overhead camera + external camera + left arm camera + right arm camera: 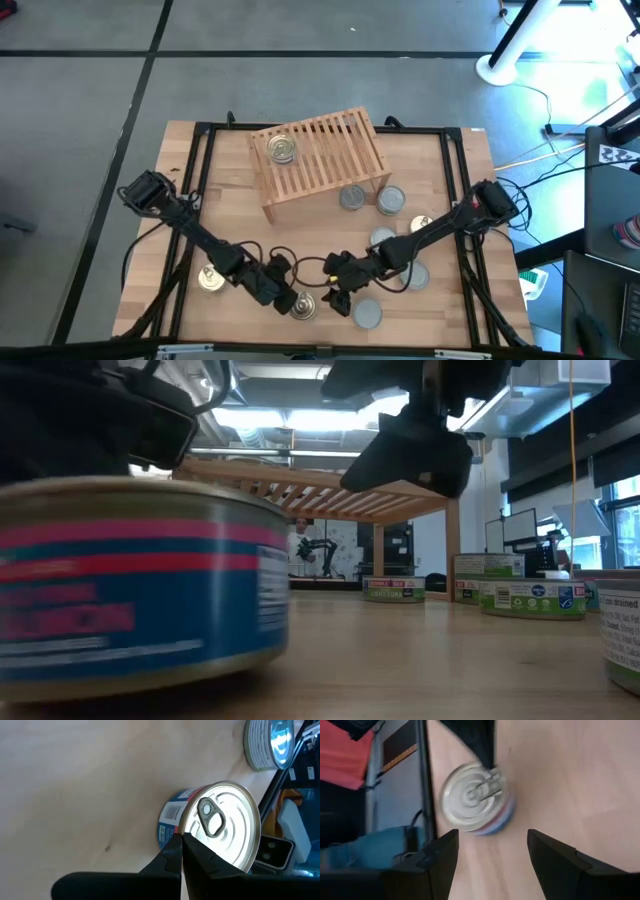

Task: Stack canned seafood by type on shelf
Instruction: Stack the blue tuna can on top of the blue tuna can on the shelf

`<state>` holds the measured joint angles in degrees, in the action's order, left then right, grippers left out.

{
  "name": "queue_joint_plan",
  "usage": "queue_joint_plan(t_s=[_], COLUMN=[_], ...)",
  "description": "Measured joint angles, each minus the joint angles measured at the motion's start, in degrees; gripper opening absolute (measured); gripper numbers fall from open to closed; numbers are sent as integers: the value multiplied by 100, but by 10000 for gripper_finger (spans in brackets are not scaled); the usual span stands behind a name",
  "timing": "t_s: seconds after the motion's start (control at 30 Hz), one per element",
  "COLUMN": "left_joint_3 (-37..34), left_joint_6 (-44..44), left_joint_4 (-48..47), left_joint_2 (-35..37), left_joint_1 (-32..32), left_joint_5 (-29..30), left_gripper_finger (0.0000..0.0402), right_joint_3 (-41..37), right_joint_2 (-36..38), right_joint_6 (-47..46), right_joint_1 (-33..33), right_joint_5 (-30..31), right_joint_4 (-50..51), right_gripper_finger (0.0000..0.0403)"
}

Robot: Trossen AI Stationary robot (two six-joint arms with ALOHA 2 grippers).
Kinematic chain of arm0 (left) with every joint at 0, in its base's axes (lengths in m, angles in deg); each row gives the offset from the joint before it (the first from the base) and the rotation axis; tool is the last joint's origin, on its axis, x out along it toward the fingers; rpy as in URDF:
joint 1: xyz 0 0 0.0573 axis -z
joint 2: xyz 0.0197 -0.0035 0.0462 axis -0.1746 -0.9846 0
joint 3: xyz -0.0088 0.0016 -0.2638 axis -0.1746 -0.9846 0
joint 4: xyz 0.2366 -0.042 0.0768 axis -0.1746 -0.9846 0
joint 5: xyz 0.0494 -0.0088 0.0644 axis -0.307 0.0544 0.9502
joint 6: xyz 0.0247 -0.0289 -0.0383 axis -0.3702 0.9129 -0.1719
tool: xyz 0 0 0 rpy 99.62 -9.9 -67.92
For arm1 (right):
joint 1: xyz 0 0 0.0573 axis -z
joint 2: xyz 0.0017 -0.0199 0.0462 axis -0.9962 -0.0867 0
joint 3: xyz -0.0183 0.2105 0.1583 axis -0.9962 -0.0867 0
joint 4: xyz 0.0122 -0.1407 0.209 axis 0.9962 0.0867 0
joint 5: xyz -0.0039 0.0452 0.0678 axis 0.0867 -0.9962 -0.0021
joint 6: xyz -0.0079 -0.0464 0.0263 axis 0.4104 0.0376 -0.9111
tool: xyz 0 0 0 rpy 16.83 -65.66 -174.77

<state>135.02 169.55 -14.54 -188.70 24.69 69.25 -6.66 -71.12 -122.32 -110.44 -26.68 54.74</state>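
We judge the short round gold-topped tin with a blue and red label (212,827) to be rigid and fairly heavy for its size, with a smooth metal wall that could slip in a loose pinch. The best hold looks to be across its low side wall, fingers on opposite sides, clear of the pull tab on the lid. It stands upright on the pale wooden tabletop (440,175) near the front edge, between the two arms. Its top is shiny, ridged in rings, with a ring-pull at the middle.

The left gripper (181,854) sits right at the tin's rim with its fingers pressed together, holding nothing. The right gripper (492,857) hovers just beside the same tin with fingers spread wide, empty.

Farther back, the light wooden slatted shelf (335,150) carries one gold-topped tin (282,150) on its left end. Several dull silver-topped tins (352,197) lie on the table in front of the shelf and to the right, and another gold-topped tin (210,279) stands near the left arm.
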Motion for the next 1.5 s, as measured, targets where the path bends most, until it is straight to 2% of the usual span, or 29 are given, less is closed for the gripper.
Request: queue_joint_plan(t_s=[0.1,0.2,0.37,0.53,0.67,0.73,0.83,1.23,1.5], left_joint_3=[0,0,0,0,0,0,0,2,0], left_joint_6=[-197,-409,-451,-441,-437,-436,-432,-495,-701], left_joint_4=[6,17,2,-5,-30,-43,-44,-64,-65], left_joint_2=[-2,-2,-2,0,2,4,4,7,7], left_joint_1=[-57,-113,-216,-341,-426,-455,-528,-981,-1317], left_joint_5=[14,11,-111,-234,-230,-234,-260,-663,-939], left_gripper_finger=[0,0,0,0,0,0,0,0,0], right_joint_3=[0,-7,-2,-2,-2,-2,-2,-2,-7], right_joint_2=[-54,-85,-79,-79,-79,-98,-117,-296,-492], right_joint_6=[-180,261,2006,3835,5167,5553,5795,6650,6673], right_joint_1=[152,204,37,-421,-833,-993,-1100,-1057,-1064], right_joint_5=[-529,-536,88,770,1653,2144,2571,3065,3262], right_joint_4=[32,60,-62,-309,-309,-357,-398,104,411], right_gripper_finger=[237,237,237,237,237,237,237,237,237])
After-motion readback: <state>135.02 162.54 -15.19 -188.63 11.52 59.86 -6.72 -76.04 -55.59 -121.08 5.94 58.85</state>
